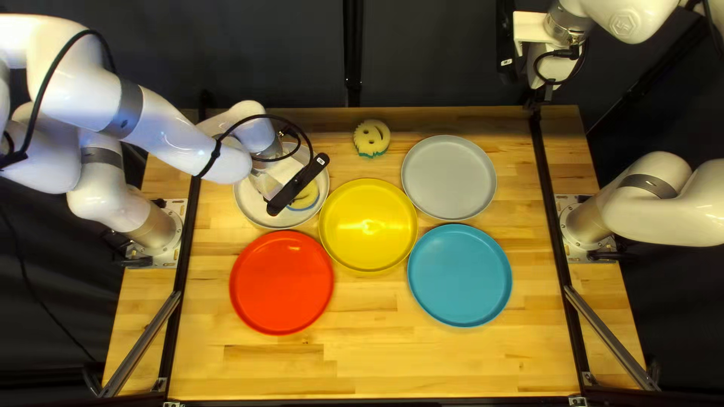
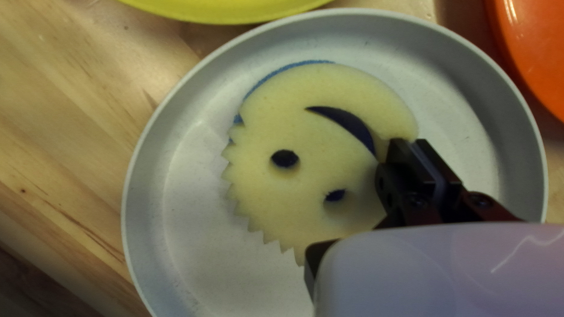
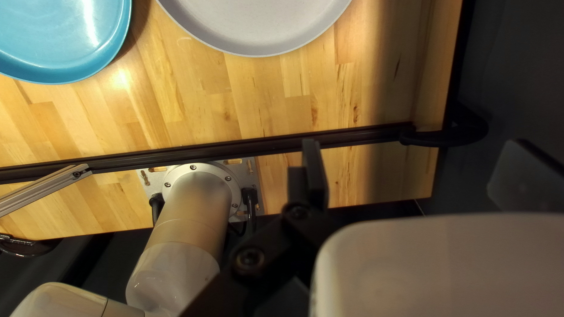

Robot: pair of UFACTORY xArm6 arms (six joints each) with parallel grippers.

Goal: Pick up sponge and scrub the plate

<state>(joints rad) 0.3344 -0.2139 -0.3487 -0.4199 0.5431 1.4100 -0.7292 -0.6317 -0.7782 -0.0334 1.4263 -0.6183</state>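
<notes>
At the left of the top left view, our left arm reaches over the pale plate (image 1: 245,207), and our left gripper (image 1: 265,183) is down at the yellow smiley sponge (image 1: 308,194) lying in it, face up with its blue underside peeking out. In the left wrist view, our fingers are close together, pinching the sponge at its edge. The red plate (image 1: 281,283) sits just beside, on the near side. Next comes the yellow plate (image 1: 368,226), and beyond it a second smiley sponge (image 1: 372,138) with a green underside lies on the counter (image 1: 392,362). Then we have the grey plate (image 1: 449,178), with the blue plate (image 1: 460,275) nearer. Farthest right, our right gripper (image 1: 538,96) hangs near the counter's far edge, its fingers wide apart with nothing between them.
</notes>
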